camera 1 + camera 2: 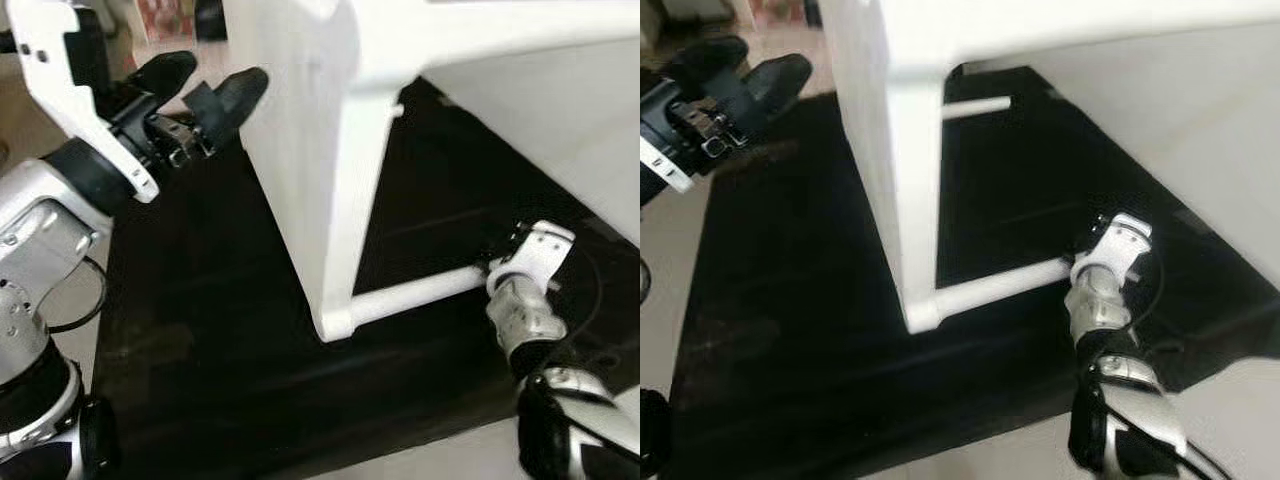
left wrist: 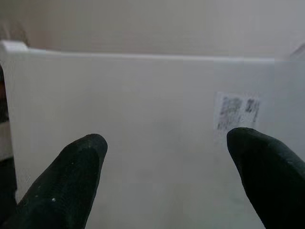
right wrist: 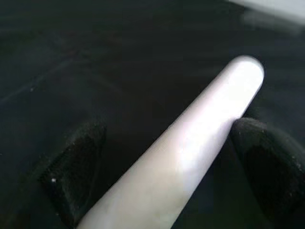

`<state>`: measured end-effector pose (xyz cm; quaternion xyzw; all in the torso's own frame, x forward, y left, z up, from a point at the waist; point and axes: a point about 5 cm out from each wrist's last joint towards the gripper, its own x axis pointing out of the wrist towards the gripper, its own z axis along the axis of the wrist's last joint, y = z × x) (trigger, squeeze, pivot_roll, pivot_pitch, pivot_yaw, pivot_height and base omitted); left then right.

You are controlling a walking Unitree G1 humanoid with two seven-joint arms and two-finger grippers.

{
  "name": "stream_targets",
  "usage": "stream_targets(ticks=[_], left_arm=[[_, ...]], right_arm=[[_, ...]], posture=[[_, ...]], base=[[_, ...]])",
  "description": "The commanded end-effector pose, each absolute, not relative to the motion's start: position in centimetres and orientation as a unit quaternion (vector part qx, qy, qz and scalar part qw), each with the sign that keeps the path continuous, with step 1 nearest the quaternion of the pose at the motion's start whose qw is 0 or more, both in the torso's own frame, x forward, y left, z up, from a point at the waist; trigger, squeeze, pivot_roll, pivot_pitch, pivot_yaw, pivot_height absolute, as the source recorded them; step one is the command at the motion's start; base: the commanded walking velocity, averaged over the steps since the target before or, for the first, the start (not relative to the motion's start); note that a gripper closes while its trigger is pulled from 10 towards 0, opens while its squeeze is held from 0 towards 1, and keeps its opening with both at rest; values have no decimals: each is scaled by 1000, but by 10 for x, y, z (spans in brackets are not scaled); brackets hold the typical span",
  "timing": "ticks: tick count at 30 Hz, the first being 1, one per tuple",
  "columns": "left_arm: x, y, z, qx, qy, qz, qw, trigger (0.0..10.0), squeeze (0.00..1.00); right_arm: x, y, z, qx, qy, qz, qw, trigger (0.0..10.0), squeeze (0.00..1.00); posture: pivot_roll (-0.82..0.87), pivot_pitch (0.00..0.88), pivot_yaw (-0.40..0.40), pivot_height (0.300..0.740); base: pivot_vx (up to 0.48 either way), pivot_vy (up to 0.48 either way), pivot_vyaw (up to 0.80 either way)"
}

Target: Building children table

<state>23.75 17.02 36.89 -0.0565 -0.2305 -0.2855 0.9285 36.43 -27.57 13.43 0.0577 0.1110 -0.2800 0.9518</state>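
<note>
A white children's table [image 1: 310,120] lies on its side on a black mat [image 1: 200,330]. Its wide white tabletop panel [image 1: 890,150] stands upright, and a thin white table leg [image 1: 420,292] runs from the panel's foot toward the right. My left gripper [image 1: 210,80] is open and held up close beside the panel; in the left wrist view its fingertips [image 2: 76,162] face the flat white surface. My right gripper [image 1: 1092,250] is open, low at the leg's free end. The leg [image 3: 205,129] lies between its fingers [image 3: 71,171].
The black mat covers the work table under the children's table, with pale floor [image 1: 670,300] at its left and front edges. Pale floor also shows at the upper right. A barcode sticker [image 2: 236,109] is on the panel.
</note>
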Motion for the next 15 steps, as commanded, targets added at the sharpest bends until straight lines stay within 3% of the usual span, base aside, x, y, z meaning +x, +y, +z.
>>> stream_targets(ticks=[1, 7, 11, 15], left_arm=[[230, 168, 366, -56, -232, -289, 927, 10000, 0], [228, 168, 363, -64, -229, -287, 928, 10000, 0], [228, 168, 361, -67, -227, -286, 928, 10000, 0], [229, 170, 355, -73, -220, -275, 933, 10000, 0]], right_arm=[[345, -277, 95, -46, 186, -267, 945, 10000, 1000], [359, -271, 147, -183, 54, -221, 956, 10000, 1000], [360, -265, 165, -219, 11, -196, 956, 10000, 1000], [360, -241, 187, -236, -37, -107, 965, 10000, 1000]], posture=[[119, 280, 17, 740], [98, 274, 12, 740], [85, 270, 9, 740], [68, 252, 3, 740]], base=[[0, 0, 0], [0, 0, 0], [0, 0, 0], [0, 0, 0]])
